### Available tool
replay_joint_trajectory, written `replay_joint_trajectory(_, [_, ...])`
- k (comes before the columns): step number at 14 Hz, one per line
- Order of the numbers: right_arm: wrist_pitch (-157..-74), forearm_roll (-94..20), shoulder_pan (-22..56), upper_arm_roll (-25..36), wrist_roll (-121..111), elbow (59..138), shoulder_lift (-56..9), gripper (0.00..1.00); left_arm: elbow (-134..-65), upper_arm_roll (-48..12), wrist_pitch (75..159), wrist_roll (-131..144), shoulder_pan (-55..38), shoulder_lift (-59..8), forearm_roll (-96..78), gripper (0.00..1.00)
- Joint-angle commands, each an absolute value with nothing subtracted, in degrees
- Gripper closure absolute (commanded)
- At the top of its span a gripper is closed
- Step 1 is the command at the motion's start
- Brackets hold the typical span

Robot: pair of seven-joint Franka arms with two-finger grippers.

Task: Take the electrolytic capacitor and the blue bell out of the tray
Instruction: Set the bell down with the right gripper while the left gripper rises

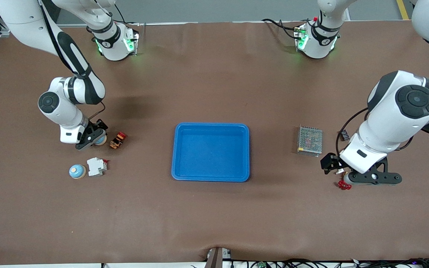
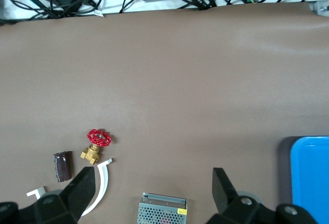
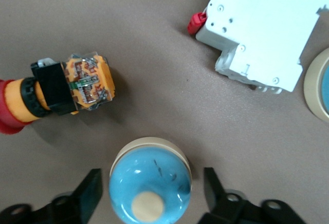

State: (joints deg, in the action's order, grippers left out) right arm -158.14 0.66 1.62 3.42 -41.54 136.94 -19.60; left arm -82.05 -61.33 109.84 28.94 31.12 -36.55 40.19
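2 claws spread: right claw [image 3: 149,183] straddles bell [image 3: 150,183], left claw [image 2: 154,188] above table [image 2: 180,80].

Tray [image 1: 184,171] midway between 2 clusters

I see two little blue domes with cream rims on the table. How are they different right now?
The blue dome bell between the right gripper's open fingers has black fingers on either side, while the other blue dome bell sits free beside the white plastic breaker block, nearer the front camera. They look the same shape and colouring. The left gripper hangs open above the table.
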Motion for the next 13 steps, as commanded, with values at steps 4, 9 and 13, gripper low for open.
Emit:
replay_joint_trajectory(4, [-157.85, 0.97, 0.7, 2.46, -41.31, 135.71, -18.98, 0.0, -80.95, -61.71, 105.56, 27.95, 27.53, -29.47, 38.16, 0.0])
replay_joint_trajectory(9, [-144.28, 0.62, 0.7, 2.46, -41.13, 126.6, -18.02, 0.0, -81.56, -43.02, 103.28, 27.16, 15.68, -17.6, 21.3, 0.0])
replay_joint_trajectory(13, [-121.95, 0.7, 0.96, 2.55, -37.46, 109.46, -18.28, 0.0, -82.18, -27.63, 96.61, 26.02, 8.98, -12.05, 9.17, 0.0])
